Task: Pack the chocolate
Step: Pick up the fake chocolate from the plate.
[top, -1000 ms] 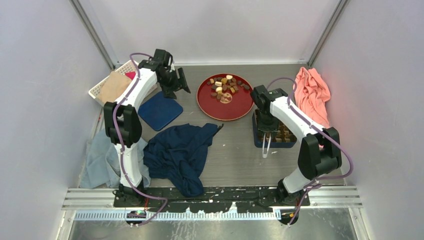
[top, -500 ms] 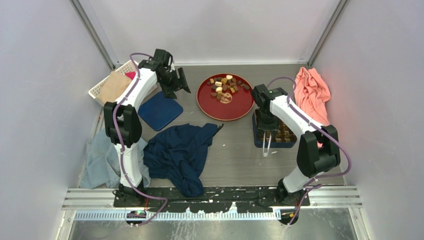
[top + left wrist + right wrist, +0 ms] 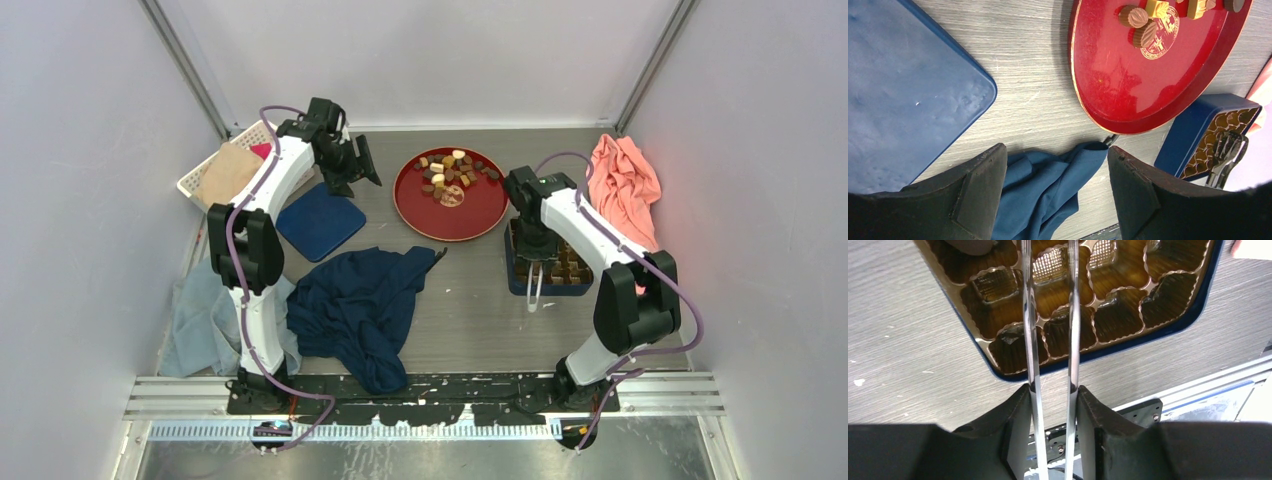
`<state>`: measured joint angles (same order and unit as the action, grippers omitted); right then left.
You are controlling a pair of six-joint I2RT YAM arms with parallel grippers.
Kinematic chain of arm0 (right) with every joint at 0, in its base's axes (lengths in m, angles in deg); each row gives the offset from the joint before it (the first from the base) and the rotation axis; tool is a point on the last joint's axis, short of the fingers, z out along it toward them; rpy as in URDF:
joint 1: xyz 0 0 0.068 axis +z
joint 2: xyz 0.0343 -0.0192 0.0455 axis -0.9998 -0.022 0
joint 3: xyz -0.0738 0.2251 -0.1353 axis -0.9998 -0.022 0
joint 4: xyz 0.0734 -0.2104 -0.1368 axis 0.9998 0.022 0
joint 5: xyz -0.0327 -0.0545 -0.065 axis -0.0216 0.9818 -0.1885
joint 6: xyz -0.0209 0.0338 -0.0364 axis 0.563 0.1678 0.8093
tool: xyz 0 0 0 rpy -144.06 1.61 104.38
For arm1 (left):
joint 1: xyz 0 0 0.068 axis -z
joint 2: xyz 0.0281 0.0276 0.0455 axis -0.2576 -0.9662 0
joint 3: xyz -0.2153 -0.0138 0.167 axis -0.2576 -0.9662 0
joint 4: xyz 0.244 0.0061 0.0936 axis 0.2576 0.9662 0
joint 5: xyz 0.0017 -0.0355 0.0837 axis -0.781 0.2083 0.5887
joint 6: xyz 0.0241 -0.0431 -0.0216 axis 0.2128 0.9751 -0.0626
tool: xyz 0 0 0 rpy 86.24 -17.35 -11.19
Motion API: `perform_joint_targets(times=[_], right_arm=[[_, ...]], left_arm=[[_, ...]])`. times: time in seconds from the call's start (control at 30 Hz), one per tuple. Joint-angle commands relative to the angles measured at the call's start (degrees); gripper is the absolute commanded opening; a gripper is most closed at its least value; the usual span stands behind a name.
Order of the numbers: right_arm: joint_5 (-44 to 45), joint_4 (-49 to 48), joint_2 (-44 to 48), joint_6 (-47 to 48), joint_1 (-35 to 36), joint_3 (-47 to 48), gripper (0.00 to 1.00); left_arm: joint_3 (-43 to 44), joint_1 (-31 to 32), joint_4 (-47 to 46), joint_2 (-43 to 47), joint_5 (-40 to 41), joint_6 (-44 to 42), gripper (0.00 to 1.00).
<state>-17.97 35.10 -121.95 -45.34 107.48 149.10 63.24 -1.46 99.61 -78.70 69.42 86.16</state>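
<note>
Many pieces of chocolate lay bunched on the far half of the red tray, around the middle of the bench. Just right of the tray and nearer stood the navy box, its gold-lined cups showing. Above it the right gripper was clamped on metal tongs, whose blades stood slightly apart over the box. Left of the tray the left gripper hung wide open, holding nothing, beside a blue pad. A dark blue cloth lay nearer.
</note>
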Motion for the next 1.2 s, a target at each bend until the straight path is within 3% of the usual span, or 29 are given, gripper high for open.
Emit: perform_joint_targets(times=[0.0,0.3,0.57,0.87,1.17], right_arm=[[-0.19,3.07,2.31,0.64,-0.05,8.48,0.37],[-7.71,5.51,-9.83,5.25,3.67,27.13,0.29],[-9.32,6.05,-23.54,7.28,6.47,39.33,0.34],[-10.36,1.09,-32.25,4.65,3.55,45.03,0.35],[-10.02,1.36,-36.9,7.43,3.13,48.04,0.43]], left_arm=[[2.24,-0.47,-1.59,0.33,-0.91,0.32,0.74],[1.48,-0.47,-1.44,1.44,0.01,-0.54,0.74],[0.19,-1.07,-1.29,2.79,0.68,-1.02,0.74],[0.33,-1.34,-1.2,2.8,0.32,-1.27,0.74],[0.08,-1.96,-0.64,3.02,0.5,-1.63,0.74]])
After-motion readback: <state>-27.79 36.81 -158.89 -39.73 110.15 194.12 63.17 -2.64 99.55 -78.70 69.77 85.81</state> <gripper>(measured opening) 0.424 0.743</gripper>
